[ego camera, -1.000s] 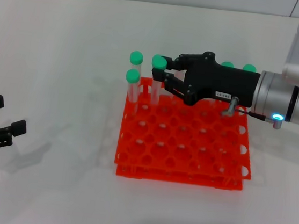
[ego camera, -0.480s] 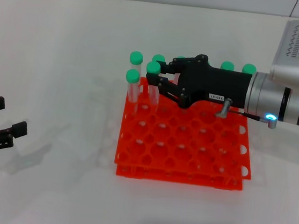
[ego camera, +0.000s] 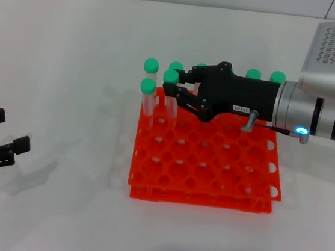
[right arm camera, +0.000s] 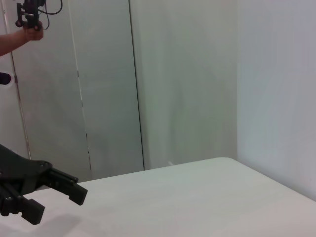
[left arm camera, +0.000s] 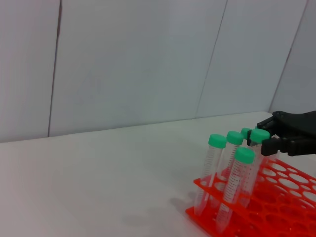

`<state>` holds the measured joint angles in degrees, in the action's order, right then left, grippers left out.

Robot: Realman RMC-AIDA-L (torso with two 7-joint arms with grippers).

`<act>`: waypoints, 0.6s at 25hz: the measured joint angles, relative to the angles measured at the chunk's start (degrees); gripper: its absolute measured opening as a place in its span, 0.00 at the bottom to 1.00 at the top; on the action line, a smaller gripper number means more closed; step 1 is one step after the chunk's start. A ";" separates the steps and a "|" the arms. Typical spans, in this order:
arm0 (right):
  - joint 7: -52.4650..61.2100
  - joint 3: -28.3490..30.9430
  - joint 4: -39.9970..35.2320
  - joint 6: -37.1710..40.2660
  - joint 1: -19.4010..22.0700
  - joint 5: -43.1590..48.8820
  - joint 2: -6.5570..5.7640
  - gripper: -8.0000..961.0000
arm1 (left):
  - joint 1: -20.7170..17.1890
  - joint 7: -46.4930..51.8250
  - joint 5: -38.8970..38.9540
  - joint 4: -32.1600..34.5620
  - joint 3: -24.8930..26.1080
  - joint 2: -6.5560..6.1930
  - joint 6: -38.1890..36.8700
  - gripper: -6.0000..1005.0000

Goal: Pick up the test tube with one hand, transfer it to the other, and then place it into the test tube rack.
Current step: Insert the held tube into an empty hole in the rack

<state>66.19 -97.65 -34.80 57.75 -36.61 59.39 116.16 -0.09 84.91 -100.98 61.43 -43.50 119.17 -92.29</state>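
A: One tube sits between the right gripper's fingers; its green cap is level with the fingertips, its clear body goes down into a hole in the rack at the far left corner, second row back.

B: Are the jaws closed on it?

A: Narrowly apart, one on each side of the cap and neck; from the head view they look to be touching it, so I read it as held; the tube stands upright.

B: And the left gripper?

A: At about 9 o'clock from the rack, well apart, low over the table; its two fingers are spread, with nothing between them.

B: What does the left wrist view add?

A: It shows the rack corner from the side; five capped tubes stand close together, and the right gripper comes in at 3 o'clock with its fingertips at the cap of the one farthest right; the head view has more caps in the back row, partly hidden behind the gripper.

B: The right wrist view?

A: Only the left gripper, spread wide, over the table; neither rack nor tube shows there.
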 joint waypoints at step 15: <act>-0.66 0.40 -0.08 0.51 0.65 -0.31 -0.14 0.43 | 0.00 -0.01 0.00 0.00 0.13 0.00 0.00 0.89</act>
<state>65.53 -97.25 -34.88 58.25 -35.96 59.08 116.02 -0.09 84.90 -100.98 61.44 -43.37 119.17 -92.29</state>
